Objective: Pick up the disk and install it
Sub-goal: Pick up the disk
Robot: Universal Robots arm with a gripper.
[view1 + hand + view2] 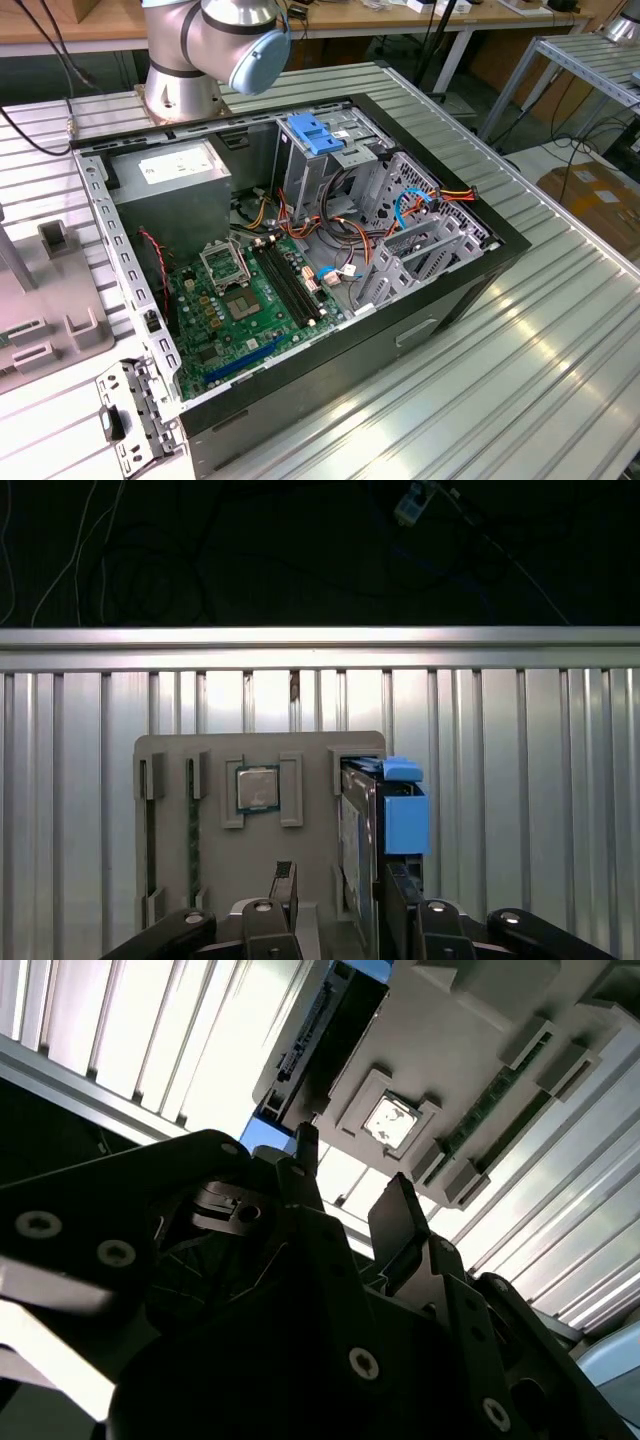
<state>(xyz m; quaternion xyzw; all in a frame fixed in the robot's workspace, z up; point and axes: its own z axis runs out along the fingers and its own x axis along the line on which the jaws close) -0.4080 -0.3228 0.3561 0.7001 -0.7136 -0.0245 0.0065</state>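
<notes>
Your exterior view: high, oblique, looking down on open computer case, mid-distance. Your first wrist view: straight down past tool onto grey holder. Second wrist view: close, skewed; same holder.

My hand runs off the first wrist view's edge. I lose the disk's near end behind one of its fingers.

Beyond the jaws we see a grey tray on the ribbed metal table, a chip ahead of one jaw, two memory sticks farther aside.
</notes>
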